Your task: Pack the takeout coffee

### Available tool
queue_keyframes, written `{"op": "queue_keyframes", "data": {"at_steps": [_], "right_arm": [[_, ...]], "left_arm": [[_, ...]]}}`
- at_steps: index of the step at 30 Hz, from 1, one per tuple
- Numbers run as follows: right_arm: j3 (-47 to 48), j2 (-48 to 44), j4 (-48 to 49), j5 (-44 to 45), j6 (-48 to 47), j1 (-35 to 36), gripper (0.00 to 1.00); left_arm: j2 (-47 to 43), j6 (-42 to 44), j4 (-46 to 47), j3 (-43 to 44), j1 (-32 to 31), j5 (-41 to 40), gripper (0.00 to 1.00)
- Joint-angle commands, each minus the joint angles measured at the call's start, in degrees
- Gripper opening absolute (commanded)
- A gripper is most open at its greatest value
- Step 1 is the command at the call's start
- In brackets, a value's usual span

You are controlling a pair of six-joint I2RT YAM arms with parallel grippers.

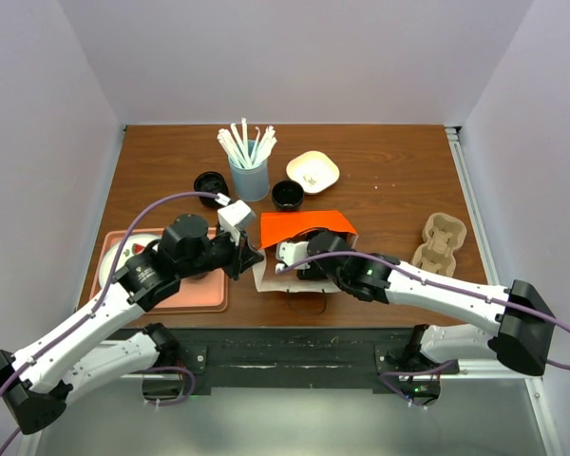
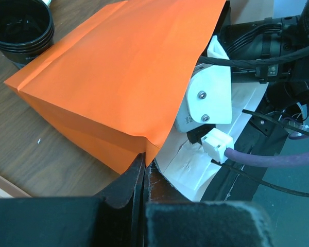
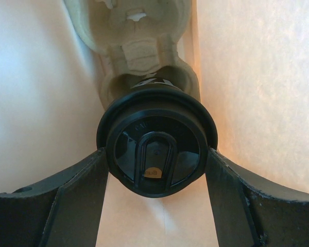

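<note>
The takeout coffee (image 3: 155,154), a black cup with a round black lid, sits in a pulp cup carrier (image 3: 139,51) inside the orange paper bag (image 1: 304,226). My right gripper (image 3: 157,157) reaches into the bag's mouth, and its two fingers press on either side of the lid. From the top view the cup is hidden by the bag, and only the right wrist (image 1: 294,253) shows at the opening. My left gripper (image 2: 143,172) is shut on the left edge of the bag's mouth (image 2: 144,149), and it also shows in the top view (image 1: 250,256).
A light blue tumbler of white straws (image 1: 249,176), two dark open cups (image 1: 210,187) (image 1: 287,195) and a white bowl (image 1: 313,171) stand behind the bag. A second pulp carrier (image 1: 441,239) lies at right. A pink tray (image 1: 185,290) lies under the left arm.
</note>
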Motion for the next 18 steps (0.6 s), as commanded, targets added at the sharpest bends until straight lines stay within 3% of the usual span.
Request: {"op": "queue_keyframes", "data": {"at_steps": [1, 10, 18], "right_arm": [[-0.4, 0.4, 5.7, -0.9, -2.9, -0.3, 0.37], [-1.3, 0.5, 8.6, -6.2, -8.2, -0.6, 0.37], [0.3, -0.6, 4.0, -13.5, -14.5, -3.7, 0.38]], "left_arm": [[0.3, 0.7, 1.8, 2.7, -0.2, 2.4, 0.0], [0.0, -0.2, 1.3, 3.5, -0.2, 3.9, 0.0], [-0.4, -0.1, 0.0, 3.5, -0.8, 3.7, 0.0]]}}
